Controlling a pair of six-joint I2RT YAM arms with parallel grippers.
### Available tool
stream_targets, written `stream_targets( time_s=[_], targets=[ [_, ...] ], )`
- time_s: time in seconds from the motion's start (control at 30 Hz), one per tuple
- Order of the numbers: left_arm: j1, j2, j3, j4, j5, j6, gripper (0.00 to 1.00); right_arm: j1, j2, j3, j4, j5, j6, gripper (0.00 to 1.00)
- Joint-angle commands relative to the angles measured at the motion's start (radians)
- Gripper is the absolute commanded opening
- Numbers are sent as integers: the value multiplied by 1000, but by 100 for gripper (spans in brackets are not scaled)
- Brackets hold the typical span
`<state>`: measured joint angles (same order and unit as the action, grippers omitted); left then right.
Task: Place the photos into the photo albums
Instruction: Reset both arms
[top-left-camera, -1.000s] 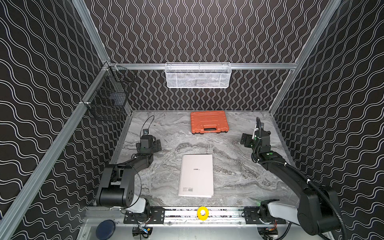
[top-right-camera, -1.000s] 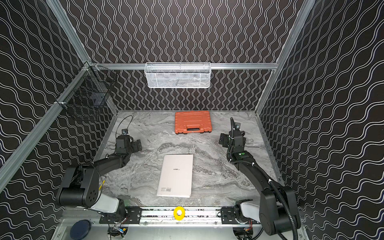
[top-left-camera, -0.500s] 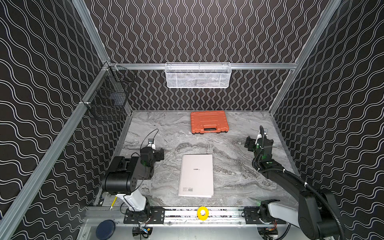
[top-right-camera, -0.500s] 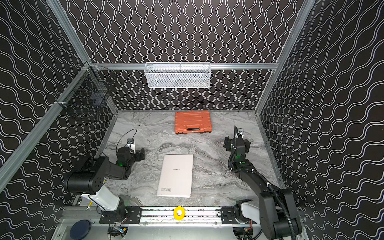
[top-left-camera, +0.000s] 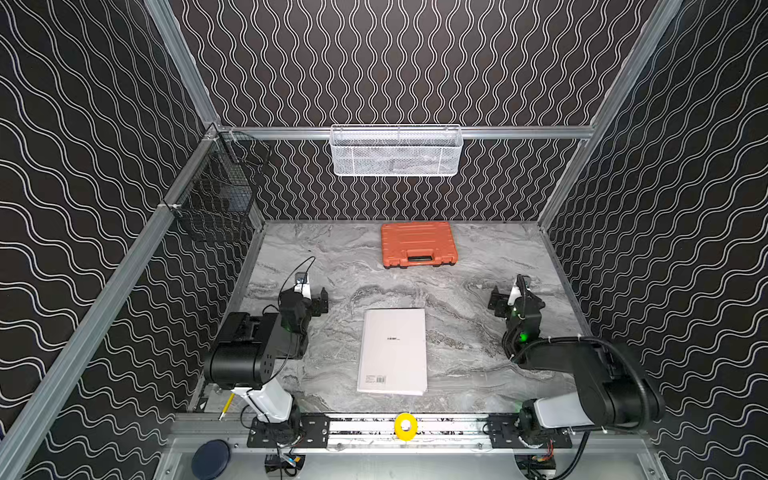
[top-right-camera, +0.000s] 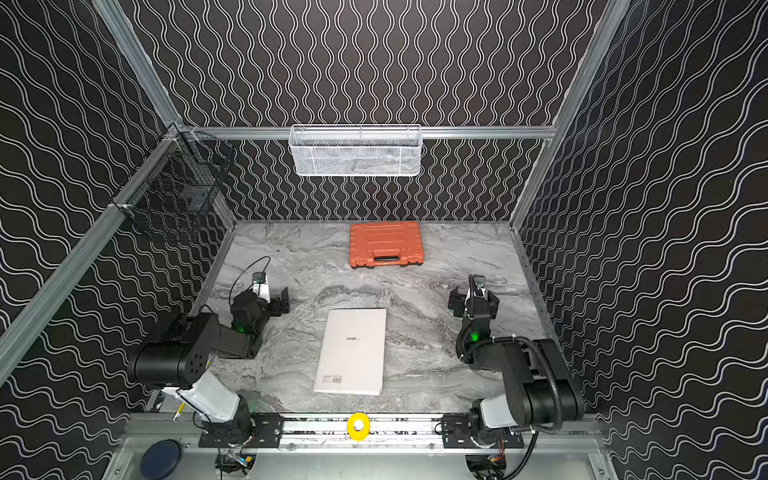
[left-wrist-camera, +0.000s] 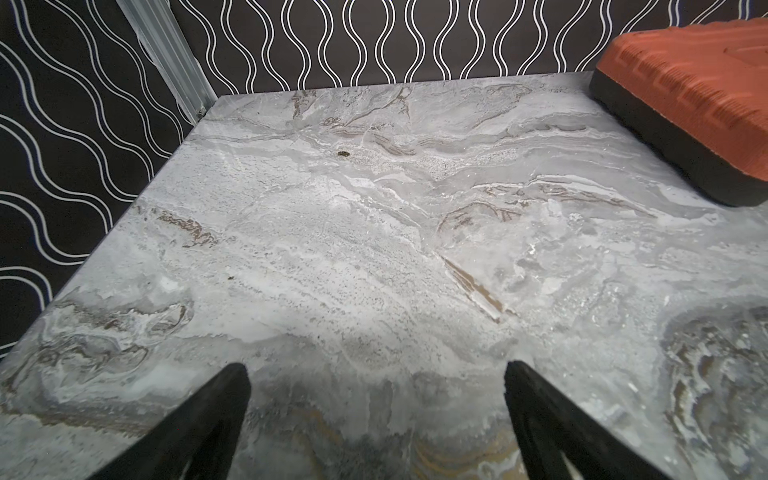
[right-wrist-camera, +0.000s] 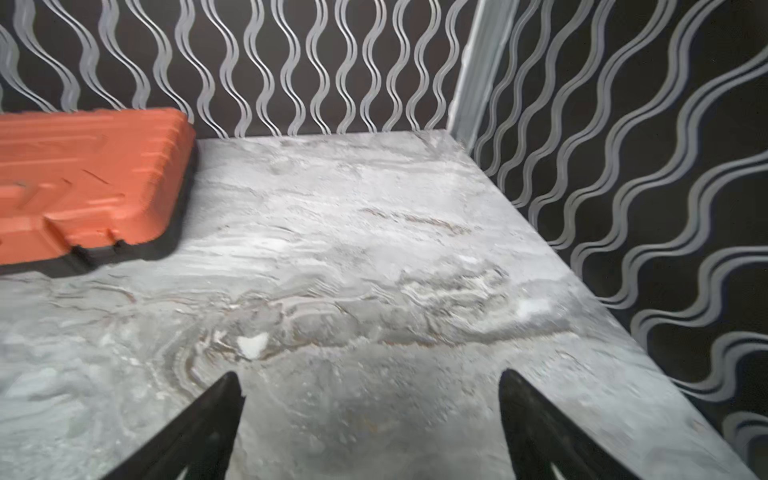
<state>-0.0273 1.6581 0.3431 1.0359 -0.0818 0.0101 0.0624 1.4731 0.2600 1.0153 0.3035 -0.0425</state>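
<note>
Arms folded low, album shut, no photos in view.
The marble tabletop (top-left-camera: 340, 257) fills the lower middle of both top views. The photo album (top-left-camera: 392, 351) lies flat and closed at lower centre, barcode side up, between the two arms and within reach of either; as judged, any photos placed are inside it, so this cannot be confirmed. The orange case (top-left-camera: 419, 244) sits shut at upper centre, well apart from the album. The left gripper (left-wrist-camera: 374, 365) at centre left and the right gripper (right-wrist-camera: 368, 374) at centre right hover over bare marble, jaws spread wide, nothing between them, each beside the album and touching nothing. Photos: none visible in any view. The white mesh basket (top-left-camera: 395, 151) at upper centre holds contents too indistinct to identify. Both wrist views cut off the album entirely.
</note>
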Motion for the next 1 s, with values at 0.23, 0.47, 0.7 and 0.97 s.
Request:
stream_targets(
  time_s=[0.23, 0.47, 0.7, 0.97],
  targets=[
    [0, -1, 6, 29, 6, 16, 99, -76, 70, -14, 201, -224, 18, 97],
    [-2, 2, 4, 38, 4, 16, 99, -77, 71, -2, 185, -177, 41, 100],
    [-22, 2, 22, 1, -15, 38, 99, -76, 69, -5, 186, -171, 36, 100],
    [-22, 4, 33, -16, 31, 56, 99, -77, 70, -4, 182, -173, 38, 100]
  ],
)
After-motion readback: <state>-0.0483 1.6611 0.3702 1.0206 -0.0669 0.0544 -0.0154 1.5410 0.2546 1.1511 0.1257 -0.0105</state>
